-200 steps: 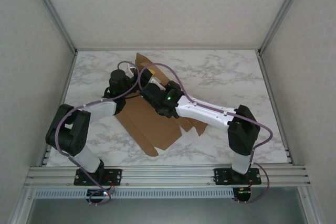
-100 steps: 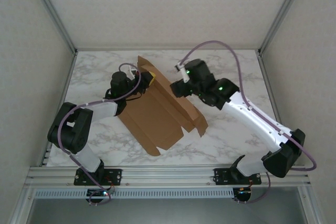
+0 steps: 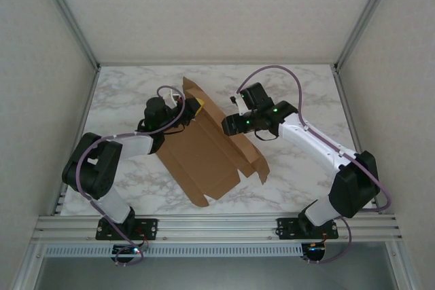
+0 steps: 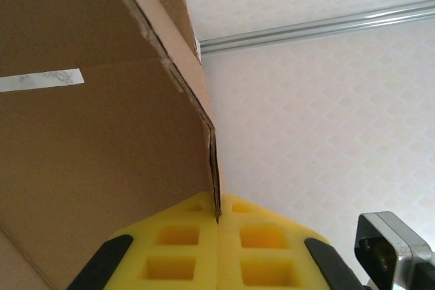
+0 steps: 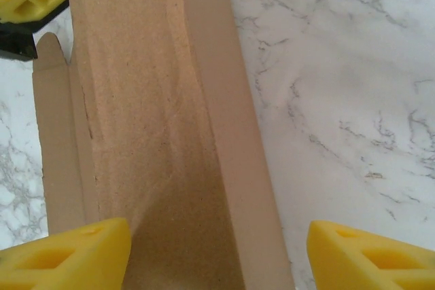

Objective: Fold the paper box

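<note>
Moved: right gripper has shifted slightly right and nearer the front, to the right edge of the paper box. Half a second ago it was off the sheet, and before that across its middle. The left gripper has barely shifted.
Left fingers: yellow pads pressed together, pinching the edge of a raised cardboard flap at the sheet's far end. The edge runs straight into the seam between them.
Right fingers: yellow fingertips spread wide, one on either side of a long raised flap. Nothing is gripped — cannot tell whether they touch the cardboard.
Box place: middle of the marble table, lying diagonally from far left to near right.
Box shape: mostly a flat die-cut sheet. The far flap stands up at the left gripper and the long right-edge flap is partly lifted — not yet a closed box.
Cut off: in the right wrist view the bottom edge crops both fingertips. In the left wrist view the pads' lower half is cropped.
Hard to make out: from above, the left jaws sit partly under the wrist and a purple cable. The right jaws are dark and small there.
Behind flap: white patterned wall with a metal rail.
</note>
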You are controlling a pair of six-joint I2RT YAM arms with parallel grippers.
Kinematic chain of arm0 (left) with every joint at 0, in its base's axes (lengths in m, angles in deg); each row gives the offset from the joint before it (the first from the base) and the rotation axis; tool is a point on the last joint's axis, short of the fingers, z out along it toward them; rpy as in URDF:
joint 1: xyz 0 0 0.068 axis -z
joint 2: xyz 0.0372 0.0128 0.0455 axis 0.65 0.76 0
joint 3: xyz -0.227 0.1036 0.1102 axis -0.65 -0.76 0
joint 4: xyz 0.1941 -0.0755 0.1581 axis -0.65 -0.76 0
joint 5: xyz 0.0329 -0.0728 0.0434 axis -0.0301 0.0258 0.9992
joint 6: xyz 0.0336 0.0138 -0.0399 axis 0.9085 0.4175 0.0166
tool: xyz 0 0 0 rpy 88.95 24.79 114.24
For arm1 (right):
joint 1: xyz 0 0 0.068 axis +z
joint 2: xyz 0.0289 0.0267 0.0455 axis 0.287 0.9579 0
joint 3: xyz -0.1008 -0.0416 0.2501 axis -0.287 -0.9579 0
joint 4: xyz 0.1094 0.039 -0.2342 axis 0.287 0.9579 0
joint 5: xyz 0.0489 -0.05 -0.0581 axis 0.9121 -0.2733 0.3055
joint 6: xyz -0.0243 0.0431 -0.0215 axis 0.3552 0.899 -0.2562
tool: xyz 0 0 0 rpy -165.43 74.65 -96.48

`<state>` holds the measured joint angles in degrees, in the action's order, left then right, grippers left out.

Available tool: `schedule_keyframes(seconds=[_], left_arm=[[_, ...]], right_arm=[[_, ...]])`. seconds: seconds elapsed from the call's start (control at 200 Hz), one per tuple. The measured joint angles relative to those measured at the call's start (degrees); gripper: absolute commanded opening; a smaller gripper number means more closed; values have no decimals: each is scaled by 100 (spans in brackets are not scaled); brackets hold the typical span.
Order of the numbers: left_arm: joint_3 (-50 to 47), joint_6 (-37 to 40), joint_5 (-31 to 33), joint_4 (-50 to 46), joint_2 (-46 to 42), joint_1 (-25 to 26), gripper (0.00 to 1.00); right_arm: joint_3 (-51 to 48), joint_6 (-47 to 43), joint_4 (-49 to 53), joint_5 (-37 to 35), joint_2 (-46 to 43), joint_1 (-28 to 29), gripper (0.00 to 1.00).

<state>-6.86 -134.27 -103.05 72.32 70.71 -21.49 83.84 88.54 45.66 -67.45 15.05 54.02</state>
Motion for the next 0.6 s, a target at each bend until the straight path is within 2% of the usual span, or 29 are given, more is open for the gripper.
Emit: schedule_keyframes(seconds=[0.075,0.14,0.366,0.451,0.601], left_arm=[[-31,0,-11,7,0,0,9],[-81,4,-13,39,2,0,14],[-160,7,-17,127,2,33,35],[-175,42,-39,157,0,101,36],[-177,42,-35,188,2,258,31]], right_arm=[[-76,20,-68,61,7,-24,50],[-142,70,-142,101,11,-35,43],[-238,120,-289,275,11,-46,42],[-256,120,-323,308,11,-46,42],[-286,120,-352,341,11,-46,41]])
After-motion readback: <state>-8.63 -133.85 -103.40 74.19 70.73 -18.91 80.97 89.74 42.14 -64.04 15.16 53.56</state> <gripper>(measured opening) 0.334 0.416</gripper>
